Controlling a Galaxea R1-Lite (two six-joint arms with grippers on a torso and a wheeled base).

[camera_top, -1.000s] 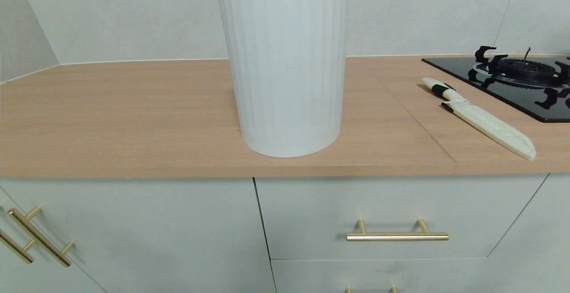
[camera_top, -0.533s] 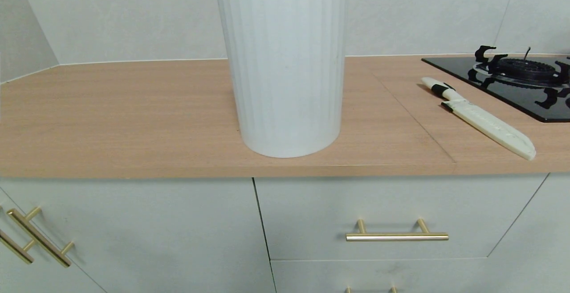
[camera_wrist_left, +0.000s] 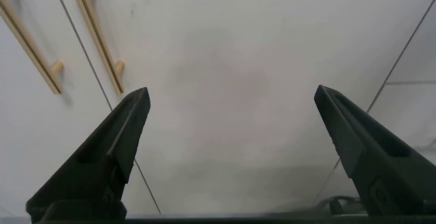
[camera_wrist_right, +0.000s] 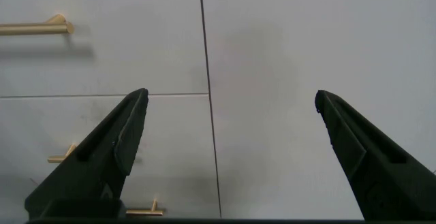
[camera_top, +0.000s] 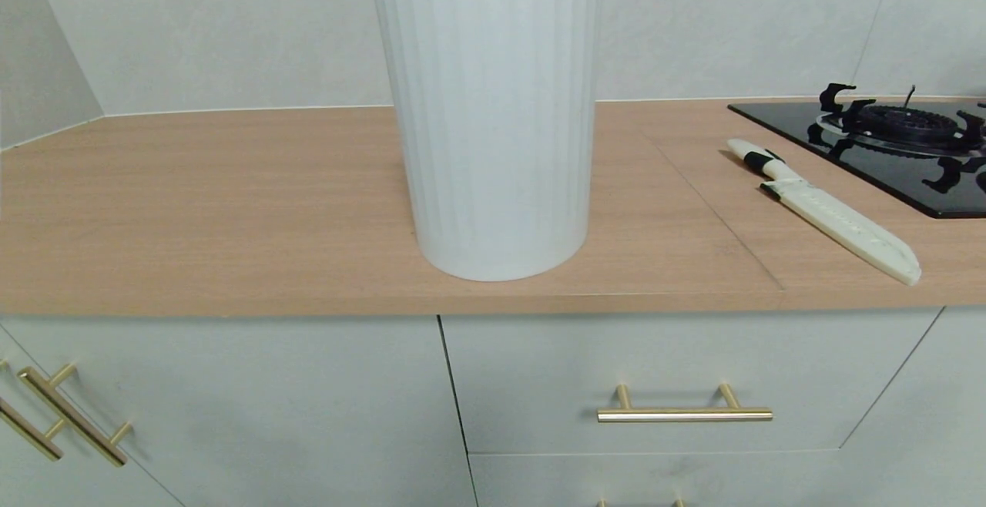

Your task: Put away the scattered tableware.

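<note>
While the head camera tipped slightly and nothing on the counter [camera_top: 192, 206] budged, the knife [camera_top: 828, 214] lay by its right front edge beside the hob [camera_top: 886, 145], the white bin [camera_top: 493, 114] stood mid-front, and the left gripper [camera_wrist_left: 230, 91] and right gripper [camera_wrist_right: 230, 93] faced the cabinet fronts, fingers apart, pick-up not begun.

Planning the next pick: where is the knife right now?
In the head view, the knife lies flat on the countertop at the robot's right, between the white ribbed container and the black stove, nearer the stove.
</note>
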